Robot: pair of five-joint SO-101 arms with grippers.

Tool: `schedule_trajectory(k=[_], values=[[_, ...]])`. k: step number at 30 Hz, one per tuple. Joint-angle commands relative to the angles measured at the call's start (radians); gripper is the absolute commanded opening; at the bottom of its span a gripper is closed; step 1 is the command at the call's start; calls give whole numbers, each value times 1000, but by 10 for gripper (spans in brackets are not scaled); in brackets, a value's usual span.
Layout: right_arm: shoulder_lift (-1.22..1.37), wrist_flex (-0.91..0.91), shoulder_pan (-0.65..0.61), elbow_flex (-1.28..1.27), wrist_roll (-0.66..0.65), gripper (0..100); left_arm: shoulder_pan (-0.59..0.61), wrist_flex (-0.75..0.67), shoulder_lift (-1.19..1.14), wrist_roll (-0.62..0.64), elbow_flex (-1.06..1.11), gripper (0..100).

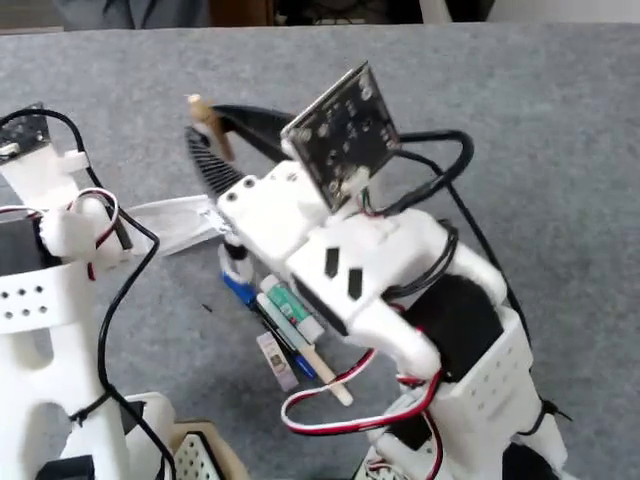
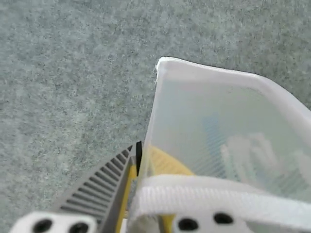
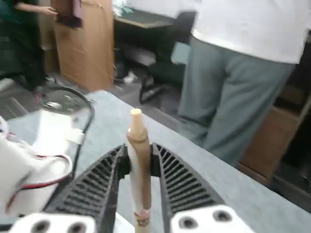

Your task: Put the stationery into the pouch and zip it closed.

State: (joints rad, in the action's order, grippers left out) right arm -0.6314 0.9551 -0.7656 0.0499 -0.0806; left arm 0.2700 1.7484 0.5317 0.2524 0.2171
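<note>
My left hand (image 2: pixel 146 156) is closed on the pouch (image 2: pixel 218 126). In its wrist view the black ridged finger (image 2: pixel 104 182) lies against one side of the translucent mesh wall, and the yellow of the other finger shows through the mesh from the far side. The pouch's white webbing edge runs across the hand's body. Through the mesh I see a blurred blue streak and some pale shapes, but I cannot tell whether they are inside the pouch or behind it.

From the high view the pouch (image 1: pixel 175 224) is a pale strip lying low over the grey table (image 1: pixel 560 130), reaching from my left arm toward the white body of my right arm.

My right hand (image 1: pixel 207 128) is raised beyond the pouch, on the side away from the arm bases. It is clamped on a tan pen (image 1: pixel 203 116). In its wrist view the right hand (image 3: pixel 139 154) has both black ridged fingers (image 3: pixel 92 189) pressed against the tan pen (image 3: pixel 137 138), which stands upright with its pale tip above the fingertips.

The other stationery lies in a loose cluster on the table just beside the pouch, on the side toward the arm bases. It is partly hidden under my right arm. I can make out a blue pen (image 1: pixel 240 290), a green-and-white stick (image 1: pixel 290 308), a second tan pen (image 1: pixel 328 378) and a small pale lilac piece (image 1: pixel 276 360).
</note>
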Motion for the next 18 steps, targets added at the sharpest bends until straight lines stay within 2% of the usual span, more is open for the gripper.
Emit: schedule_trajectory(k=[1,8,13,18], values=[[-16,-91,-25,28,60,12,24,12,-60,-15,24,29],[-8,-219,-49,-33,71,12,24,12,5,-17,33,29],[-7,-229,-129,-36,71,12,24,12,3,-17,33,29],[7,-232,-132,-81,71,12,15,12,3,-18,31,29]])
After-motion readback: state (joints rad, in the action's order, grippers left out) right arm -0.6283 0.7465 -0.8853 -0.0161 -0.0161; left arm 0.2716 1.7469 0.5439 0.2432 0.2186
